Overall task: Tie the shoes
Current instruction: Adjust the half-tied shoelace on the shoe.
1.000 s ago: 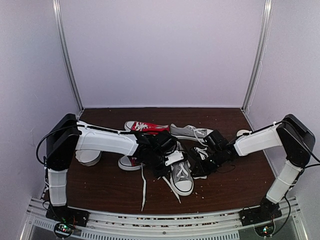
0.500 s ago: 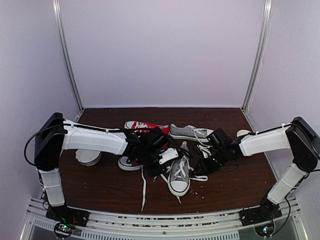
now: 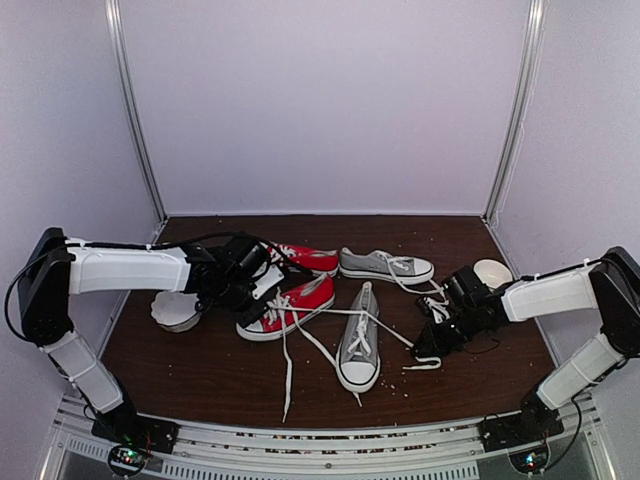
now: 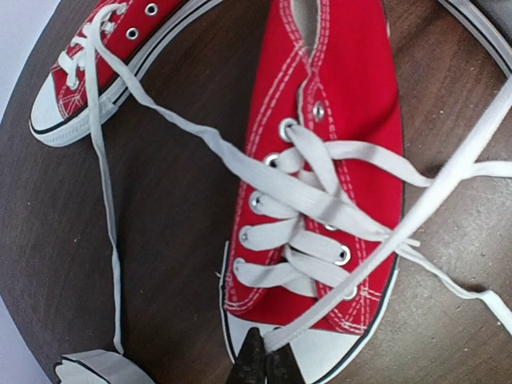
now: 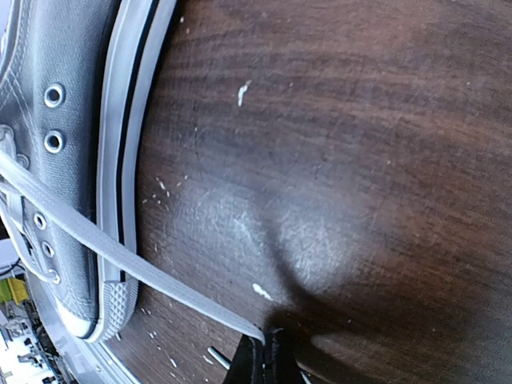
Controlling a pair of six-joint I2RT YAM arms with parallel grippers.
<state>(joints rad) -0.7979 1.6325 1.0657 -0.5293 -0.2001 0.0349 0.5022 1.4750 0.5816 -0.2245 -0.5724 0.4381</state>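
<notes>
While left claw (image 4: 262, 358) and right claw (image 5: 262, 354) clamp its laces (image 5: 120, 258), one grey shoe (image 3: 359, 345) lies between.

I see a red sneaker (image 4: 336, 144) on the dark wooden table (image 3: 200, 370), its white laces loose. A second red sneaker (image 3: 305, 258) lies just behind it. One white bowl (image 3: 178, 312) sits left of them. Another white bowl (image 3: 492, 272) sits far right.

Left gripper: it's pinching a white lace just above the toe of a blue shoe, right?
Not quite. The left gripper does pinch a white lace above a toe, but the shoe beneath it is red, not blue, as the left wrist view shows.
</notes>
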